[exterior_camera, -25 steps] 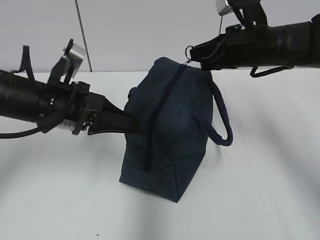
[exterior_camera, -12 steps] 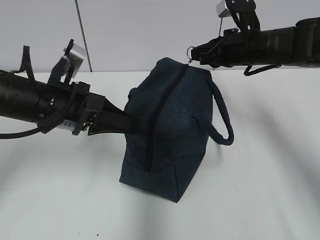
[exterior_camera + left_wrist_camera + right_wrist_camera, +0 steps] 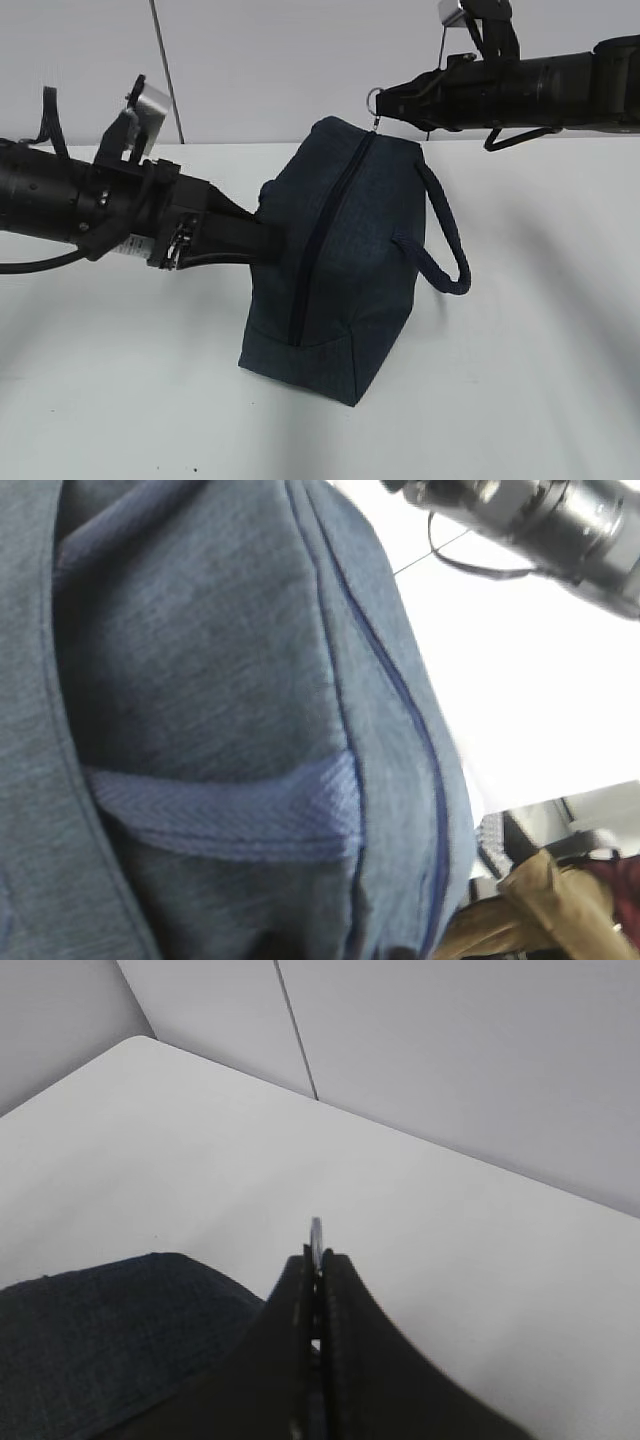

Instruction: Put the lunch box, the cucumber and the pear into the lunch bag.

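Observation:
The dark navy lunch bag [image 3: 350,260] stands on end on the white table, its zipper [image 3: 315,240] shut along the near face. My right gripper [image 3: 392,103] is shut on the metal ring pull [image 3: 376,102] at the bag's top. In the right wrist view the ring [image 3: 316,1232] sticks out between the closed fingers. My left gripper [image 3: 262,240] is pressed into the bag's left side with its fingers slightly apart, and the tips are buried in the fabric. Bag fabric [image 3: 200,660] fills the left wrist view. The lunch box, the cucumber and the pear are out of view.
The bag's padded loop handle [image 3: 445,250] hangs to the right. A grey wall with a vertical seam [image 3: 165,70] stands behind the table [image 3: 520,380]. Brown clutter [image 3: 540,900] shows beyond the table in the left wrist view.
My left gripper has started to open at the bag's side. My right gripper has shifted slightly with the ring pull. The bag has barely moved.

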Action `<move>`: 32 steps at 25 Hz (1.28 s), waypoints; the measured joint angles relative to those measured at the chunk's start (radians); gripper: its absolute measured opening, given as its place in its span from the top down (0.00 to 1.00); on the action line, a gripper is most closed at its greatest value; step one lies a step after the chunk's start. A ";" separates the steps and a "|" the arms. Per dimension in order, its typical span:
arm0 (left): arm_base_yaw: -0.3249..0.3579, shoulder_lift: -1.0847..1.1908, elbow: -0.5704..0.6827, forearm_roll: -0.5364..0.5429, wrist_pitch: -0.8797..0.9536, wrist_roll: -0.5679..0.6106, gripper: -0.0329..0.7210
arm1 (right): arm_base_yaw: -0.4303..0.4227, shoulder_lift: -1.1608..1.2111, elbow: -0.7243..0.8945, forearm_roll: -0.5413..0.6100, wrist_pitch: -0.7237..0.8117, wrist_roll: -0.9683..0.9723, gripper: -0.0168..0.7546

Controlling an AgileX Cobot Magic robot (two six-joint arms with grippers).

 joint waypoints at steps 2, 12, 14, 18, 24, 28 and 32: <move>0.006 -0.004 0.000 -0.015 0.005 -0.035 0.51 | 0.000 0.000 0.000 -0.004 0.004 0.004 0.97; 0.073 -0.039 -0.072 -0.184 -0.090 -0.065 0.37 | -0.001 0.000 0.000 -0.014 0.007 0.025 0.97; 0.063 -0.039 -0.129 -0.189 -0.144 -0.050 0.37 | -0.001 0.000 0.000 -0.014 0.008 0.025 0.97; 0.018 -0.013 -0.260 -0.180 -0.238 -0.023 0.38 | -0.001 0.000 0.000 -0.014 0.012 0.027 0.97; -0.084 0.097 -0.412 -0.034 -0.354 -0.021 0.43 | -0.001 0.000 0.000 -0.014 0.016 0.029 0.97; -0.115 0.163 -0.461 0.021 -0.399 -0.021 0.44 | -0.001 0.000 0.000 -0.014 0.019 0.032 0.97; -0.116 0.219 -0.490 0.024 -0.416 -0.022 0.45 | -0.001 0.000 0.000 -0.014 0.026 0.035 0.97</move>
